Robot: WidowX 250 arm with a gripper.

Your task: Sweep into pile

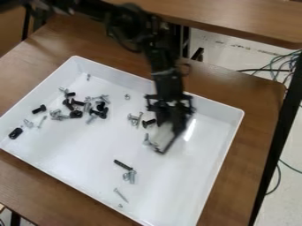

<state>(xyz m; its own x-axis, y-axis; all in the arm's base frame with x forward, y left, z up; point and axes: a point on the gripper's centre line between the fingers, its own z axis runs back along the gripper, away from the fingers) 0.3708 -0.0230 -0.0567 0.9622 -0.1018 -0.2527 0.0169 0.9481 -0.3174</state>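
Under the gripper [169,127], the table [261,145] is seen, and on it the white tray [183,183] is placed. Whether the gripper is opened or closed cannot be told. The screws [123,165] are scattered in the tray: some are found just beside the gripper, a loose group well apart at its left in the view.
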